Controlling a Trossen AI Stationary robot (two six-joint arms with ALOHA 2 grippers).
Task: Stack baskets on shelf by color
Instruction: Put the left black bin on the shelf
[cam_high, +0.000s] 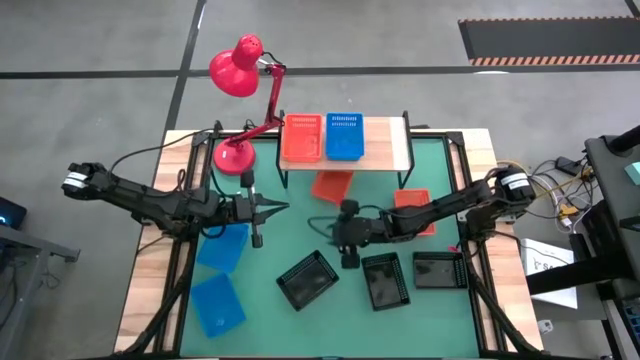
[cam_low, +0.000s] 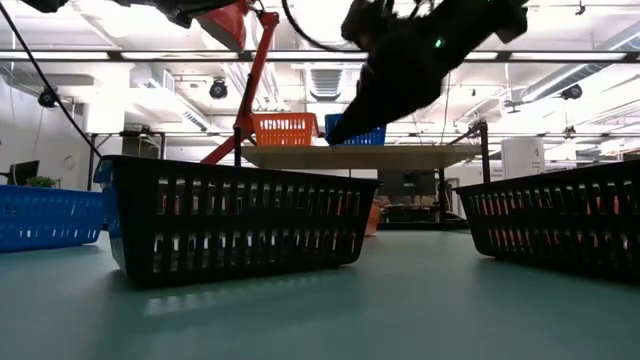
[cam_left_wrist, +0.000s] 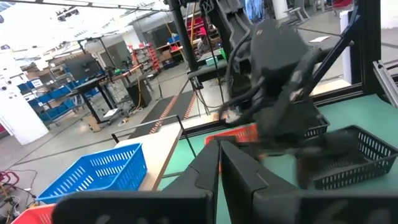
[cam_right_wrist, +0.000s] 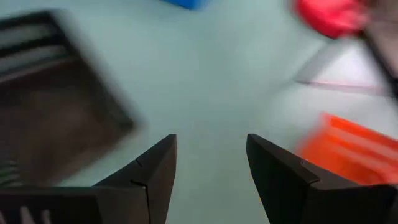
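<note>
Right end effector (cam_high: 338, 232) hangs with fingers apart and empty over the green counter (cam_high: 270, 320), arm stretched inward from the right. Left end effector (cam_high: 283, 208) has fingers together, arm extended level. One orange basket (cam_high: 301, 139) and one blue basket (cam_high: 343, 137) sit side by side on the shelf (cam_high: 390, 145); three black baskets (cam_high: 307, 279) lie on the counter.

Even, bright overhead lighting fills the scene, with ceiling light strips (cam_low: 330, 55) glaring white in the low view and leaving the black baskets (cam_low: 240, 225) as dark shapes against them. The green table (cam_high: 300, 320) is lit softly from above with only faint shadows. The right wrist view is heavily smeared by motion blur, its orange basket (cam_right_wrist: 348, 152) a streak, and the left wrist view shows a blurred dark arm (cam_left_wrist: 280, 93).
</note>
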